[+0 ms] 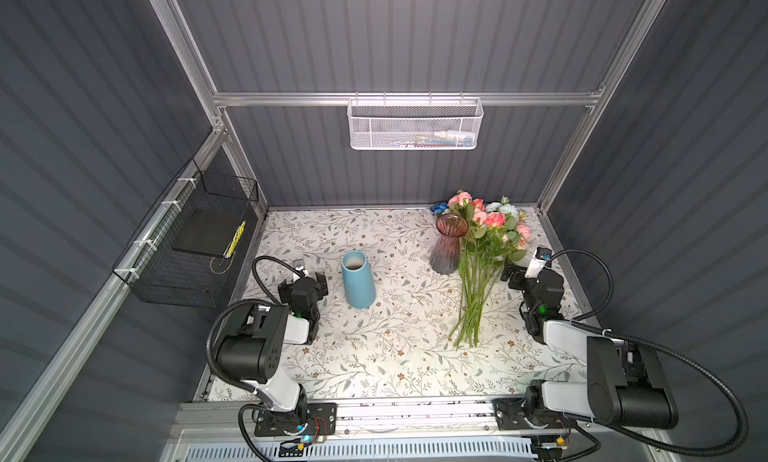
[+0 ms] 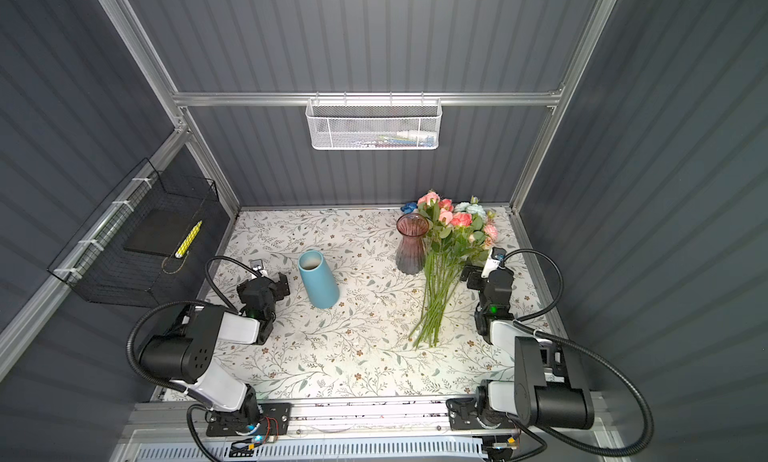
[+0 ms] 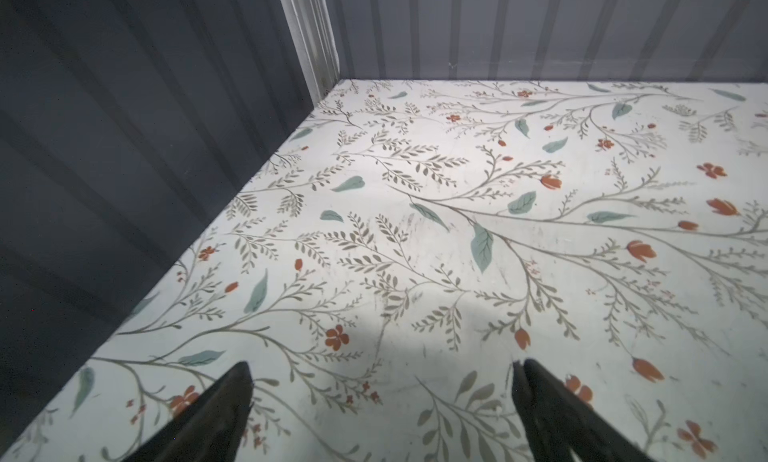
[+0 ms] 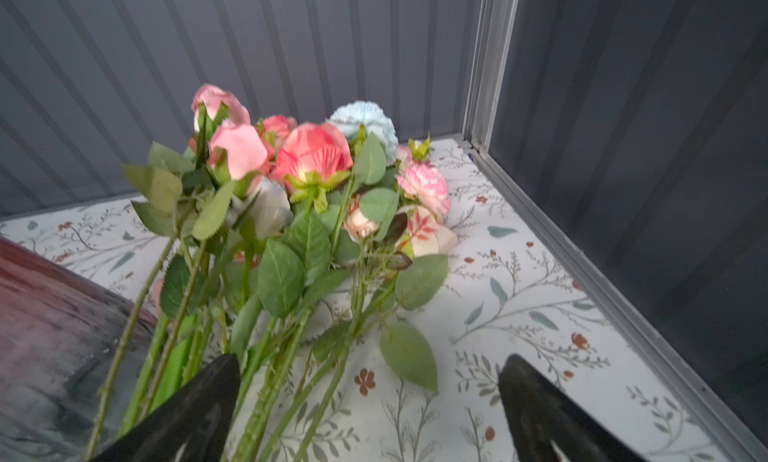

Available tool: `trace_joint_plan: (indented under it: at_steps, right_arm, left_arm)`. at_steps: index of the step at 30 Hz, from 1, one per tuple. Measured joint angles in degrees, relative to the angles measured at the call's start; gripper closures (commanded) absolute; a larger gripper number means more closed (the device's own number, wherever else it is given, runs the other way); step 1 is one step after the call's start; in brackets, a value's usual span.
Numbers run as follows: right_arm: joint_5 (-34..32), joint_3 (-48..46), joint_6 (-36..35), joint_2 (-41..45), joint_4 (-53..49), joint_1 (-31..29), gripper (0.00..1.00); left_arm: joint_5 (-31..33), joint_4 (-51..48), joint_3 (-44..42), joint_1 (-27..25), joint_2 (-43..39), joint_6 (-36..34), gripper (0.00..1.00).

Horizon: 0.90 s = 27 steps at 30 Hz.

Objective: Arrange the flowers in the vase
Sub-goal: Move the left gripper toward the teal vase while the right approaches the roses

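**Flowers still in a heap on the table, both grippers hanging wide**

The flowers (image 1: 484, 264) are lying in one loose bunch on the right side of the floral table (image 1: 374, 356). The heads point toward the back right corner and the cut ends fan out toward the front. The right gripper (image 1: 515, 272) sits just beside the bunch on its right, about level with the leafy middle. Its jaws are spread and it's got nothing in them. In the right wrist view a few stems run between the two fingers (image 4: 208, 406), and I can't tell if that finger actually touches any.

The glass vase (image 1: 449, 247) stands upright right against the bunch's left side. The blue vase (image 1: 358, 283) stands well apart, nearer the left gripper (image 1: 303, 283), which is spread wide over bare tabletop.

Hard-to-see stuff:
- The deep blue head (image 1: 438, 208) only peeks out behind the glass vase.
- The right wrist view crops that vase to a blurry reddish slab and cuts off the stem ends.
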State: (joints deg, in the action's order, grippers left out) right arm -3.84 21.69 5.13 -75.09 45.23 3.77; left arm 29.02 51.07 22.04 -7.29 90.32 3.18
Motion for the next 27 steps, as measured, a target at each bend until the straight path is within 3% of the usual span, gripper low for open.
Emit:
trace_joint_plan:
  at_steps: [5,9,12,15,20,27]
  right_arm:
    - [-1.84,3.1,2.01,4.81,-8.52,0.0,0.01]
    - [-5.4,5.27,5.68,11.56,-16.85,0.0,0.01]
    - [-10.29,9.77,12.7,14.49,-24.11,0.0,0.01]
    - [-13.22,13.2,24.98,16.22,-31.54,0.39,0.01]
    - [-4.68,11.28,36.3,16.76,-32.87,3.52,0.01]
    - [8.41,11.15,41.57,10.78,-34.34,3.41,0.01]
  left_arm:
    - [3.58,-10.56,6.73,0.0,-8.39,3.48,0.0]
    - [6.36,-21.79,13.75,0.0,-12.92,10.86,0.0]
    - [6.01,-30.97,19.96,0.0,-14.53,18.21,0.0]
    - [5.46,-40.5,24.2,0.0,-16.92,28.17,0.0]
    - [2.16,-51.69,27.54,0.0,-20.94,38.82,0.0]
    - [-14.45,-52.43,27.34,0.26,-25.9,38.84,0.01]
